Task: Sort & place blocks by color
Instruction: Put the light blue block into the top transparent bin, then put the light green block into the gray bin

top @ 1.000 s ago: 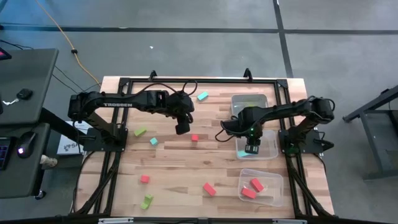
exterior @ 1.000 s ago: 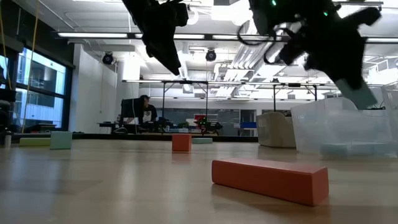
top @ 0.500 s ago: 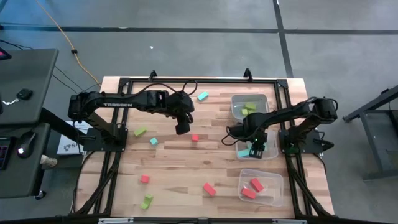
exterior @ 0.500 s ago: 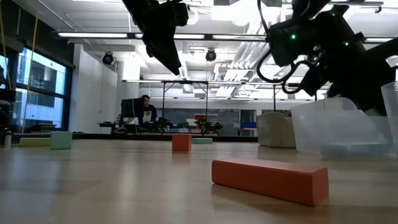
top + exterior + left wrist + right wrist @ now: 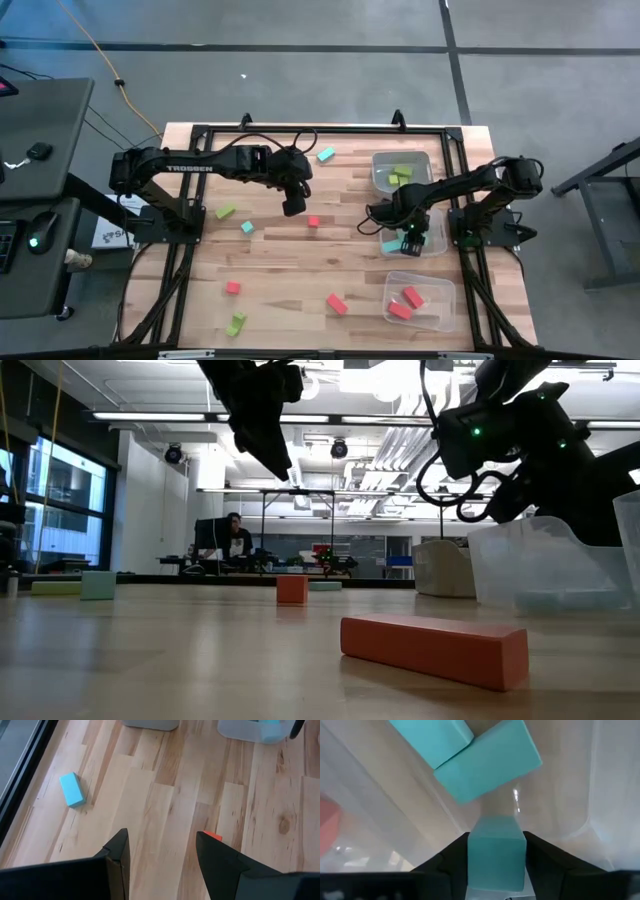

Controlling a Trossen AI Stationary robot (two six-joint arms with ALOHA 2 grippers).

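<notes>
Above, the right claw (image 5: 411, 240), letting go of a light blue block (image 5: 496, 852), hangs inside the middle bin (image 5: 438, 243); the left claw (image 5: 292, 207), fingers apart, hovers over bare desk (image 5: 290, 270).

Ceiling strip lights (image 5: 200, 415) are glaring brightly in the low view's upper half — the near red-orange bar (image 5: 433, 648) is lying slightly soft, shadows staying faint.

On the wooden desk (image 5: 300, 270), the left hand (image 5: 292, 207) hangs near a small red block (image 5: 313, 221), while the right hand (image 5: 412, 241) reaches down into the middle clear bin (image 5: 437, 242), where a light blue block (image 5: 391, 246) lies, between two other bins.
</notes>
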